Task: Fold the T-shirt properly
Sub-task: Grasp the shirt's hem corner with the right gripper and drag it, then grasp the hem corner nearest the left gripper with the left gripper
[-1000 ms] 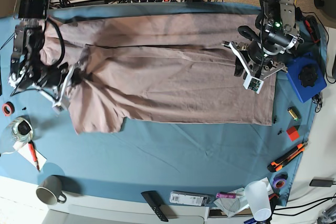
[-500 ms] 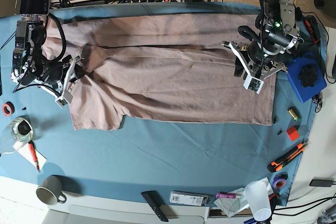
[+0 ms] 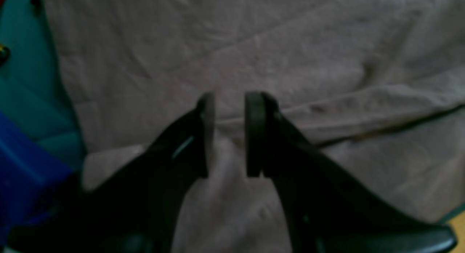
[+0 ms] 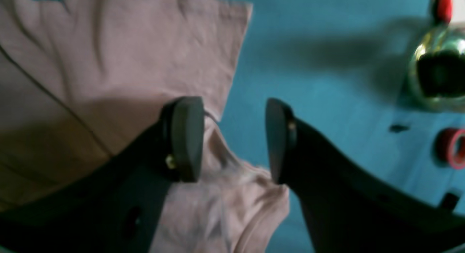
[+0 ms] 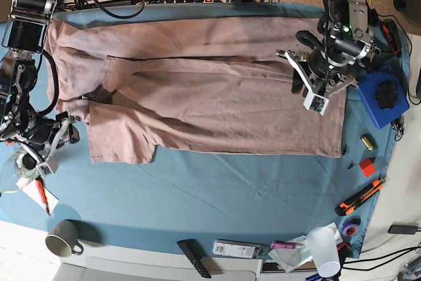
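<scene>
The mauve T-shirt [image 5: 210, 97] lies spread flat across the teal cloth [image 5: 217, 189], with one sleeve at the front left. My right gripper [image 5: 58, 137] hovers just off the shirt's left edge. In the right wrist view it [image 4: 234, 136] stands about half open with nothing in it, above the sleeve edge [image 4: 109, 45] and a bunched bit of cloth. My left gripper [image 5: 309, 87] hangs over the shirt's right part. Its pads [image 3: 229, 133] stand a narrow gap apart, and the shirt [image 3: 290, 45] shows through the gap, unpinched.
A blue box [image 5: 383, 99] sits by the shirt's right edge. At the left are a red tape ring [image 5: 8, 137], a shiny metal piece [image 4: 439, 64] and a red pen [image 5: 41, 194]. A mug [image 5: 62, 238], a remote [image 5: 194, 258], a plastic cup [image 5: 324, 248] and an orange cutter [image 5: 360, 195] line the front.
My right gripper has opened, let go of the shirt's left part and drawn back to the front left. The released fabric now lies flatter. The left arm barely moved.
</scene>
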